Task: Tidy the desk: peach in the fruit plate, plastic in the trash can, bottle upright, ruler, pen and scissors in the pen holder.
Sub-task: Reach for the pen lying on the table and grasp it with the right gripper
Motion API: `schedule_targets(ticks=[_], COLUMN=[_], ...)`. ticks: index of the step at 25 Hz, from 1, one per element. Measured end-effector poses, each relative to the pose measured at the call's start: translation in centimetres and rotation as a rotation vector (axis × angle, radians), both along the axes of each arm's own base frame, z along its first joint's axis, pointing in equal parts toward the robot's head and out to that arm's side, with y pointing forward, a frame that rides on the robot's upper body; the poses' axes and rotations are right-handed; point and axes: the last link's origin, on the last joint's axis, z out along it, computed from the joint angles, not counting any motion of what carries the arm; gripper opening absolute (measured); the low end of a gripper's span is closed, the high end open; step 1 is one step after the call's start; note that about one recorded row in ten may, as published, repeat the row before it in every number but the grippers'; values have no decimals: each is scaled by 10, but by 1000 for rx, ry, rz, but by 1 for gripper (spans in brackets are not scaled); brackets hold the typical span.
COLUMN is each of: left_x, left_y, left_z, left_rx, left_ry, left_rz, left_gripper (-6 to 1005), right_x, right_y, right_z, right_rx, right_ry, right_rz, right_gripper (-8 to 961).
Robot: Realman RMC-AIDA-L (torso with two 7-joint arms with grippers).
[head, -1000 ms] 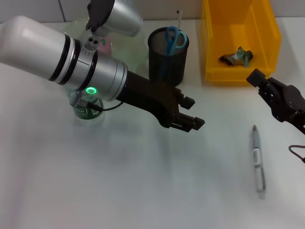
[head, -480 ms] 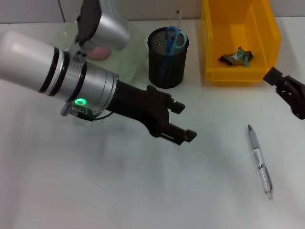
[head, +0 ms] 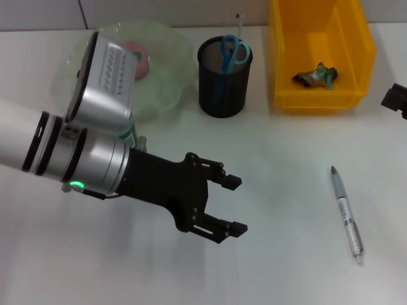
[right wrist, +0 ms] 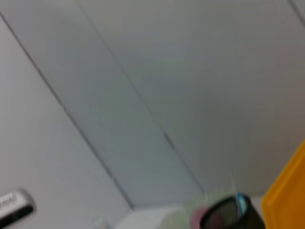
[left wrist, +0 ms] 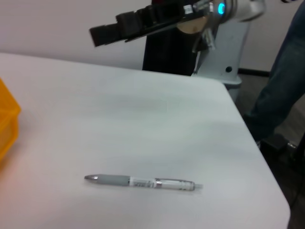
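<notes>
The left gripper (head: 234, 204) hovers over the counter (head: 273, 267) in the lower middle of the head view, its fingers (head: 232, 181) spread wide and holding nothing. The pen (head: 346, 214) lies flat on the counter at the lower right of that view, well apart from the gripper; it also shows in the left wrist view (left wrist: 143, 182), lying alone on the white surface.

The right gripper (head: 397, 100) is only a dark sliver at the right edge of the head view, and I cannot tell how it stands.

The pen holder (head: 222, 76) stands upright at the upper middle, with the scissors (head: 231, 51) in it, blue handles up. The plate (head: 159, 76) sits to its left at the upper left, holding the peach (head: 137, 58), partly hidden by the left arm. The yellow bin (head: 318, 54) at the upper right holds a crumpled scrap of plastic (head: 316, 75).
</notes>
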Motion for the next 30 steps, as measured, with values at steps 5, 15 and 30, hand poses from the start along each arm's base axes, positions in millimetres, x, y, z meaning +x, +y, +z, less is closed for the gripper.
schedule_targets(ticks=[5,15,30], left_x=[-6,-17,-15], left_y=[-7,-11,-9], left_z=[2,3,2], left_rx=[-12,4,7], left_ry=[-34,-48,-51], left_rz=[-17,-36,-52], left_gripper=[793,792,790], right_x=[-27,-97,-122], right_y=[18,56,86], right_z=[28,19,-61], right_rx=[-179,-470,-624], right_ry=[-218,-624,-968], right_rz=[-31,-211,-451], right_gripper=[512,577,547])
